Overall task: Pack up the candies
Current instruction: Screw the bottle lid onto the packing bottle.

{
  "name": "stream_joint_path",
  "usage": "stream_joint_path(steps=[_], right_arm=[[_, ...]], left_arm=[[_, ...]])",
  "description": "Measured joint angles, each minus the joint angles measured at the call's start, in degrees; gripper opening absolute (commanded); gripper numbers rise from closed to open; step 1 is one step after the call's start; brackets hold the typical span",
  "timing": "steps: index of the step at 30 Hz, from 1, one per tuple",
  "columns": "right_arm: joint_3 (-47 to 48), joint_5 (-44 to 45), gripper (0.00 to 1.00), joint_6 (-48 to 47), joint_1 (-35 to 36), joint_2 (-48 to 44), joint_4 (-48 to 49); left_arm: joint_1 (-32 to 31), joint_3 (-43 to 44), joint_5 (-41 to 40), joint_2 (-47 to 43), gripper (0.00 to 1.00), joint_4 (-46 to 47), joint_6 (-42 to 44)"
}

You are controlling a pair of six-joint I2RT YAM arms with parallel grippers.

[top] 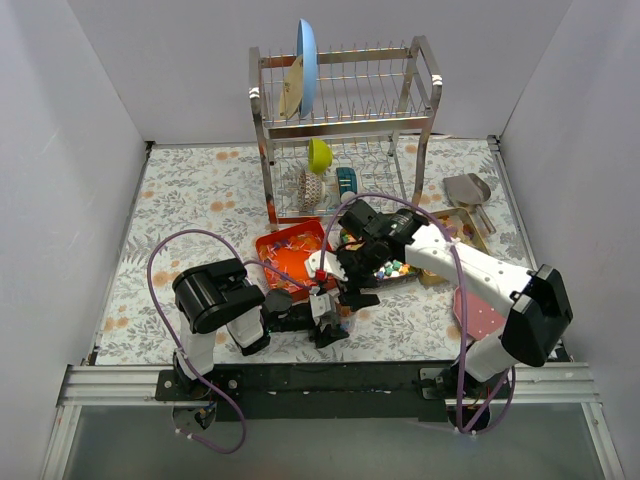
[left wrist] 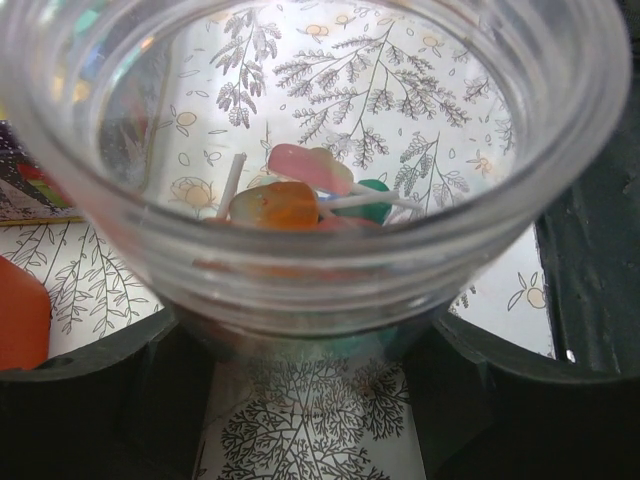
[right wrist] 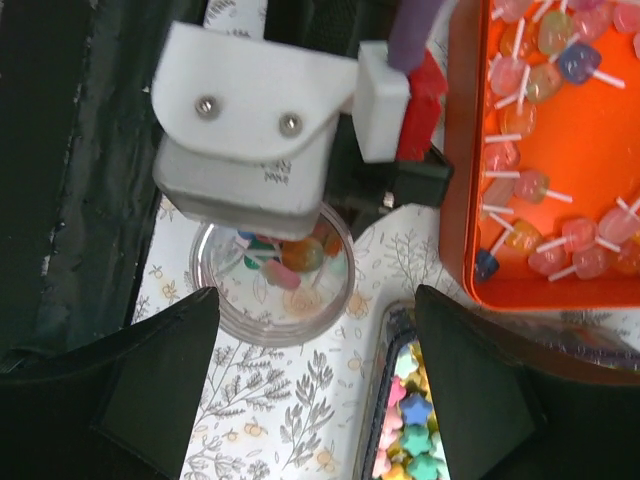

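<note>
The candies [right wrist: 405,440] are lollipops in pink, blue, green and yellow, lying in an orange tray; they also show in the top view [top: 392,268]. My left gripper [left wrist: 315,345] is shut on a small clear glass [left wrist: 320,260] that stands on the patterned table. Inside the glass lie a few lollipops [left wrist: 300,190], pink, orange and green. My right gripper [right wrist: 312,340] is open and empty. It hovers above the table between the glass [right wrist: 270,300] and a dark-rimmed tray of star-shaped lumps. In the top view it [top: 350,275] sits just above the left gripper [top: 325,310].
An orange tray [right wrist: 470,150] with several lollipops [right wrist: 545,80] lies beside the glass; it also shows in the top view [top: 290,250]. A metal dish rack [top: 345,130] stands behind with a blue plate [top: 307,65] and green bowl [top: 319,155]. A metal scoop [top: 468,190] lies at right.
</note>
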Motion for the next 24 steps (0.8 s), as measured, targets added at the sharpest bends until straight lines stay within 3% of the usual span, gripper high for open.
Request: stream_joint_path(steps=[9, 24], right_arm=[[0.48, -3.04, 0.84, -5.22, 2.03, 1.38, -0.83], [-3.04, 0.52, 0.83, -4.79, 2.16, -2.54, -2.73]], left_arm=[[0.02, 0.00, 0.04, 0.00, 0.00, 0.00, 0.39], [0.02, 0.13, -0.17, 0.00, 0.00, -0.02, -0.55]])
